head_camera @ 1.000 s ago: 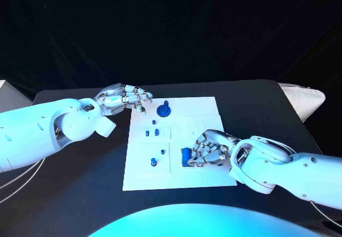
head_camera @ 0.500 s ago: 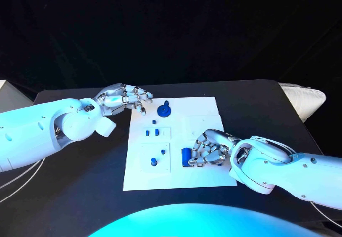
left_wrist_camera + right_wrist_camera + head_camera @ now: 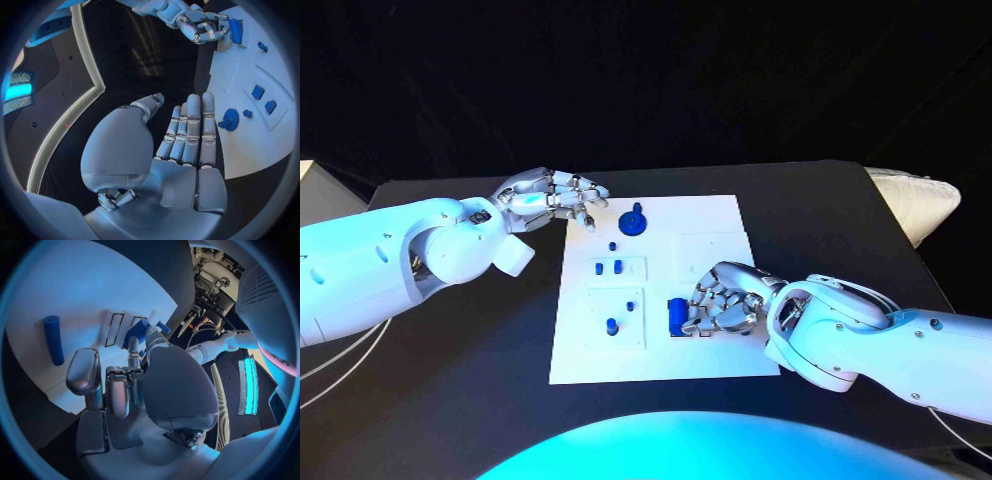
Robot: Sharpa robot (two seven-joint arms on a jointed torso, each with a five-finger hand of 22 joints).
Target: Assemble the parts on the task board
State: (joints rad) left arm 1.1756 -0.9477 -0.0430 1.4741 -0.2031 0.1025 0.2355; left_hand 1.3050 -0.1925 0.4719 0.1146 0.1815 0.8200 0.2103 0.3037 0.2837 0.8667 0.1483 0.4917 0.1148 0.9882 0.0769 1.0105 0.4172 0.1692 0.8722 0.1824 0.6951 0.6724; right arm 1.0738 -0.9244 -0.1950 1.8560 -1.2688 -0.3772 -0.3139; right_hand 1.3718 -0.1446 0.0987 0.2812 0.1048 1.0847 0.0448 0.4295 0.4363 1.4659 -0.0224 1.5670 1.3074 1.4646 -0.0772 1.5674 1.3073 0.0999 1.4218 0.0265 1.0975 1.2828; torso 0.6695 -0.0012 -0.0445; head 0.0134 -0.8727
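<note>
From my head camera, the white task board lies in the middle of the black table. My left hand hovers at the far left corner of the board, its fingers loosely spread and holding nothing. Just beside its fingertips stands a round blue knob part. Nearer to me there are two small blue pieces in a square recess, and one blue peg with a smaller piece beside it in the next recess. My right hand rests on the near right part of the board, with its fingers curled around a blue block; the fingers hide only an edge of the block.

In the left wrist view, my left hand is flat and free, the fingers straight and close together above the dark table. The round knob part sits just past the fingertips on the board. Further away I see my right hand touching the blue block.

In the right wrist view, my right hand bends its fingers onto the blue block, which stands at two slots of the board. I think the block is pinched, but the contact is partly covered. A blue cylinder lies well apart from it on the board.
</note>
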